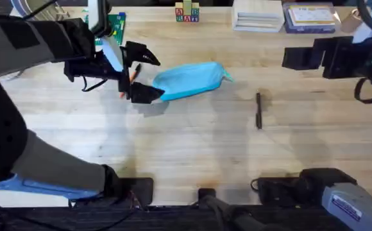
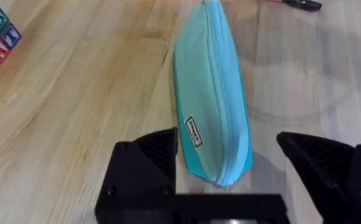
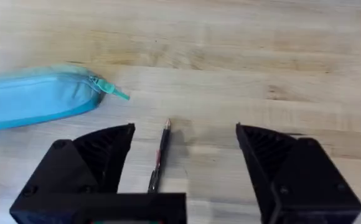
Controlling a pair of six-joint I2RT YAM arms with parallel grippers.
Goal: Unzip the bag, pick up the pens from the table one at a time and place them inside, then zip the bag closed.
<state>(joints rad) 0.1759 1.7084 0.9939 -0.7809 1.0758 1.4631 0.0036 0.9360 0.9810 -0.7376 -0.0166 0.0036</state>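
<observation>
The table (image 1: 192, 141) is a wide top of light wood planks, and everything lies on it. The left arm (image 1: 38, 38) reaches over the table's left part, and the right arm (image 1: 340, 54) hangs over the right part, well apart from it.

The bag (image 1: 189, 80) is a light blue pouch. It lies on its side a little left of the middle, with the zipper closed along its length. Its small pull tab (image 3: 115, 92) sticks out at the end that points to the right arm.

The left gripper (image 2: 227, 165) is wide open, and one end of the bag sits between its two black fingers (image 2: 152, 149). I cannot tell whether they touch the fabric; in the left wrist view there is a gap on one side. It holds nothing.

The right gripper (image 3: 183, 146) is also wide open and empty. It hangs off to the right of the black pen (image 1: 258, 110), which lies alone on the wood to the right of the bag, near it but not touching.

The second pen (image 1: 129, 82), with an orange-red end, lies just beside the left end of the bag, partly hidden by the left gripper in the overhead view.
</observation>
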